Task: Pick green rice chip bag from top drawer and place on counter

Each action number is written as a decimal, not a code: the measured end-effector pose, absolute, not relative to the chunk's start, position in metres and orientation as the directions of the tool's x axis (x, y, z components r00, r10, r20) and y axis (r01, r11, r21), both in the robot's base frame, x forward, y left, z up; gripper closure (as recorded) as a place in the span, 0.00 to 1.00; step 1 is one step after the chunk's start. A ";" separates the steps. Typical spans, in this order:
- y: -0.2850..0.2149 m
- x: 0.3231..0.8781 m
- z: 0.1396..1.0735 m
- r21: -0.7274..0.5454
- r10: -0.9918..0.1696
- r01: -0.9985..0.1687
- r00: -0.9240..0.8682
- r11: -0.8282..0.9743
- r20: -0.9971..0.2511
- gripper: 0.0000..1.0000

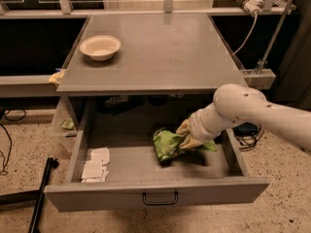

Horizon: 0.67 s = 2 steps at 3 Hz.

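Observation:
The green rice chip bag point(166, 145) lies crumpled in the right half of the open top drawer point(155, 194). My gripper point(187, 137) reaches down into the drawer from the right, and its yellowish fingers point(183, 128) are closed on the right side of the bag. A bit of green foil shows on the far side of the gripper. The bag sits at or just above the drawer floor. The grey counter point(170, 52) lies directly above the drawer, behind the gripper.
A pale round bowl point(99, 46) stands on the counter's left rear part. Small white paper packets point(95, 165) lie in the drawer's left front corner. A black pole point(41, 198) leans on the floor at the left. Cables hang at the right.

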<state>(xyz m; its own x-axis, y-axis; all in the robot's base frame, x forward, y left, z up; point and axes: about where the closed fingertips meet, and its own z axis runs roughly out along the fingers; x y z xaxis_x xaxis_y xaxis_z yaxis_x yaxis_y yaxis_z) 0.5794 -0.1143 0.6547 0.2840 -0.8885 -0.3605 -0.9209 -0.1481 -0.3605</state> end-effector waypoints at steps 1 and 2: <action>-0.118 0.573 0.681 -0.351 -0.902 -0.930 0.242 -0.111 -0.357 1.00; -0.123 0.566 0.714 -0.355 -0.912 -0.931 0.214 -0.082 -0.350 1.00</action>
<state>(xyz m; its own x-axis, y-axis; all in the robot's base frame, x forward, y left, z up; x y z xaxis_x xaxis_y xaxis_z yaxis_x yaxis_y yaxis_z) 0.5661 -0.1233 0.7143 0.2139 -0.9119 -0.3503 -0.9314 -0.0823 -0.3546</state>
